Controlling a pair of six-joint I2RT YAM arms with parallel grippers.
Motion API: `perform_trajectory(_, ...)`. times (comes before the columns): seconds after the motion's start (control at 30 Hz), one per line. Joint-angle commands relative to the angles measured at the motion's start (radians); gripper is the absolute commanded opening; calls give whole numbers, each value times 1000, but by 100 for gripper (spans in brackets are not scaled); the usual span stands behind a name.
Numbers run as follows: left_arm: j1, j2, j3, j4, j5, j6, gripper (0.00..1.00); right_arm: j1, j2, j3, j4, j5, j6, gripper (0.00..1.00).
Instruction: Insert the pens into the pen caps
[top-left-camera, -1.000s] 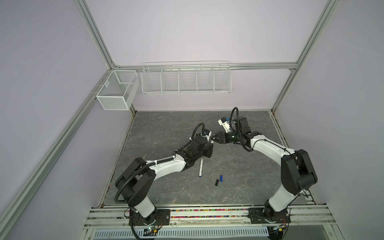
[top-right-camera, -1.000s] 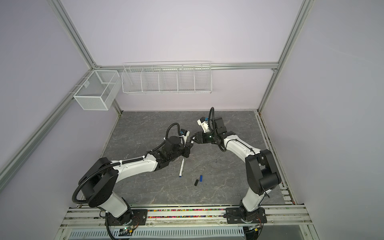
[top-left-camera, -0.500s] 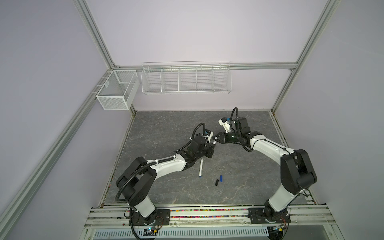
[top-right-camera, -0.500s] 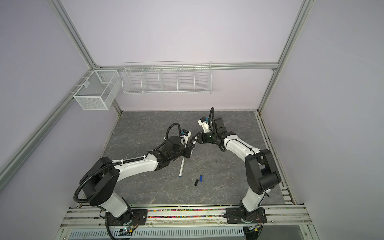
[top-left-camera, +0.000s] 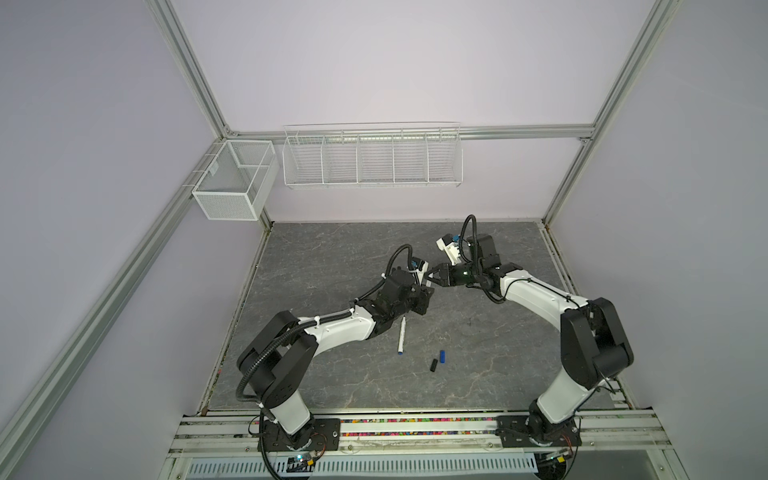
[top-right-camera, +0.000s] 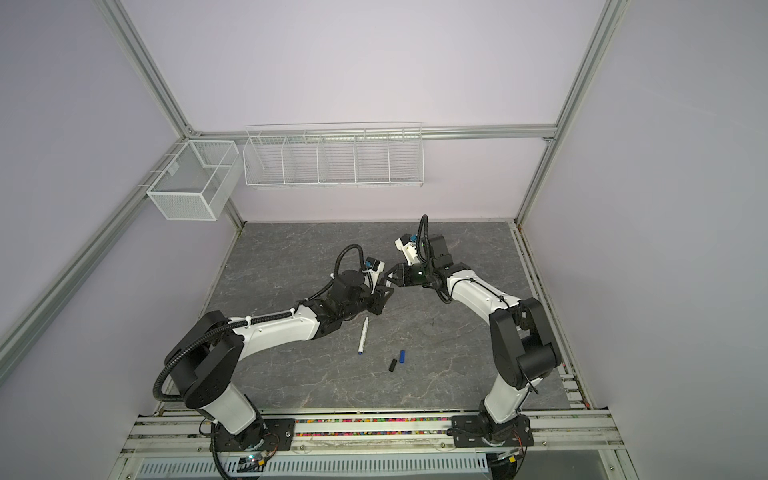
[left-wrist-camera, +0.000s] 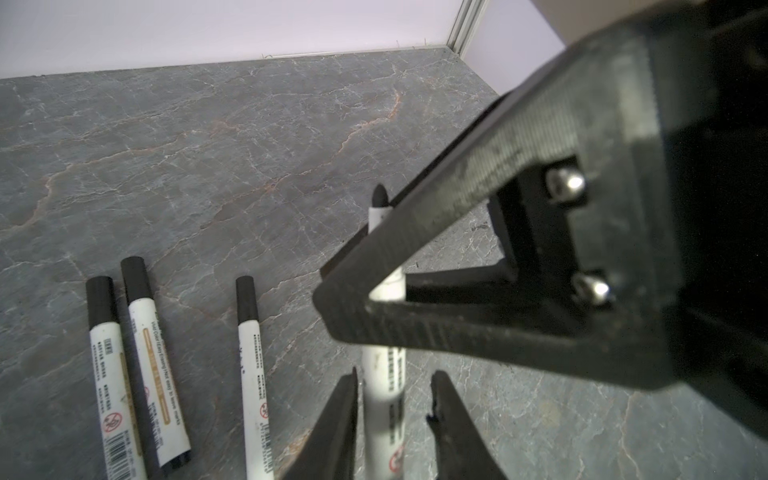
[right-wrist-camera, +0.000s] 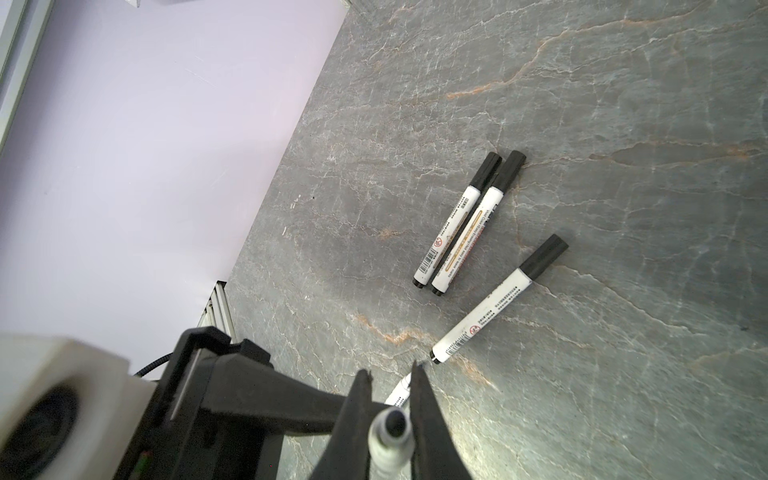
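White pen (right-wrist-camera: 392, 444) pinched tight in the right gripper (right-wrist-camera: 391, 370); the left gripper (left-wrist-camera: 395, 374) has its jaws apart around the barrel, above the grey bench (left-wrist-camera: 208, 145).

Your left arm (top-left-camera: 332, 330) & right arm (top-left-camera: 536, 296) had white shells, black joints, black cables; right claw (top-left-camera: 431, 279) had 2 silver screws (left-wrist-camera: 566, 183).

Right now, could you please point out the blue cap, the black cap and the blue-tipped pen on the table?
blue cap (top-left-camera: 443, 355): in a top view, its middle.
black cap (top-left-camera: 434, 365): in a top view, its middle.
blue-tipped pen (top-left-camera: 402, 336): in a top view, middle of its white barrel.
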Motion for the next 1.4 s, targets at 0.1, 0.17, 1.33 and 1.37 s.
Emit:
perform_trajectory(0.1,-1,21,29,-12,5,1,24,-1,-15,-15,20,-39,-23,8)
perform_trajectory(0.17,-1,21,29,-12,7,1,24,-1,-18,-15,19,-39,-23,8)
perform_trajectory(1.33,10,22,8,9,25,-11,0,-23,-32,-21,43,-87,4,9)
perform_trajectory(1.37,10,18,3,14,25,-11,0,-21,-30,-21,41,-84,4,9)
